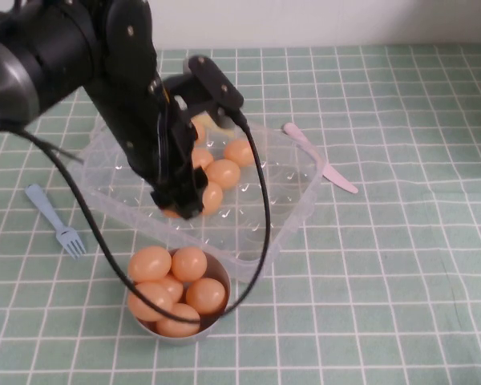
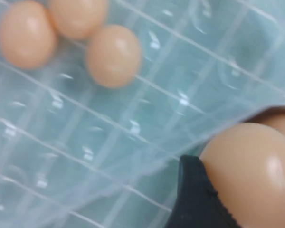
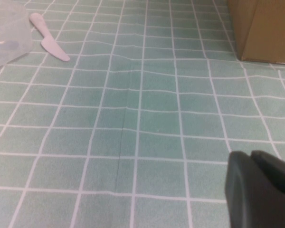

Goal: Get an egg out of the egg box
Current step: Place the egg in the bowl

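Green-and-white checked cloth (image 1: 385, 265) covers the whole table, with broad bare room on the robot's right and a brown box (image 3: 266, 28) at its far right corner. Largest on it is the egg box (image 1: 297, 200), a clear dimpled tray lying near the middle, with several loose eggs still in its far wells. Over the tray's near part hangs the left arm, its left gripper (image 1: 180, 204) raised well above the near wall. That gripper is closed on the egg (image 2: 256, 175), which the left wrist view shows pressed against a dark finger (image 2: 194, 194); in the high view only a sliver of it shows under the fingertips. Directly toward the robot, just outside that near wall, sits a grey bowl (image 1: 180, 335) heaped with more eggs, so I judge the move ahead turns on carrying the egg, already lifted clear of the wall, nearward to the bowl. A blue fork (image 1: 56, 220) lies well to the left, a pink knife (image 1: 321, 160) just beyond the tray's right side. Parked out at the right, over bare cloth, the right gripper (image 3: 261, 190) appears with its fingers together, holding nothing
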`<state>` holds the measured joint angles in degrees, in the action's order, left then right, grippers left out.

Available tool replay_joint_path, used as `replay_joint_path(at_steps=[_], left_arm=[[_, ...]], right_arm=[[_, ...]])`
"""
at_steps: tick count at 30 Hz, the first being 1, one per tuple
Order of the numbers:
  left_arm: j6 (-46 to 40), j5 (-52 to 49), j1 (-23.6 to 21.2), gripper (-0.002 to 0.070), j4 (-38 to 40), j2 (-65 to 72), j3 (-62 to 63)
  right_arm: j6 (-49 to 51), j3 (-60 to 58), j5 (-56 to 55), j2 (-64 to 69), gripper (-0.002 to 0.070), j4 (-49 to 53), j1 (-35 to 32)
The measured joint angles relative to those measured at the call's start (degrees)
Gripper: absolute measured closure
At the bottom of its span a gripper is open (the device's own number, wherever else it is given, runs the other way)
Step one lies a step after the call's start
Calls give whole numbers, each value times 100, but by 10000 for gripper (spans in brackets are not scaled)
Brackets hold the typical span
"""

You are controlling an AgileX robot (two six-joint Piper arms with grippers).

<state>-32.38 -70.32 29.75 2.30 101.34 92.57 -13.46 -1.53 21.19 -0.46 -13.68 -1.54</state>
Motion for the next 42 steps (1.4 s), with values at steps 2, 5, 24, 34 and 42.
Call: replay_joint_path(at_steps=[2, 5, 24, 34, 42], left_arm=[[268, -10, 131, 320, 11, -95, -283], [513, -10, 227, 320, 11, -145, -650], [249, 37, 813, 320, -149, -145, -1342], [-1321, 37, 823, 320, -160, -145, -1342], [-2097, 37, 823, 320, -230, -145, -1342]], right_arm=[[0, 0, 0, 0, 694, 0, 0], [0, 0, 0, 0, 694, 0, 0], [0, 0, 0, -8, 694, -10, 0], [0, 0, 0, -8, 694, -10, 0], [0, 0, 0, -32, 694, -29, 0]])
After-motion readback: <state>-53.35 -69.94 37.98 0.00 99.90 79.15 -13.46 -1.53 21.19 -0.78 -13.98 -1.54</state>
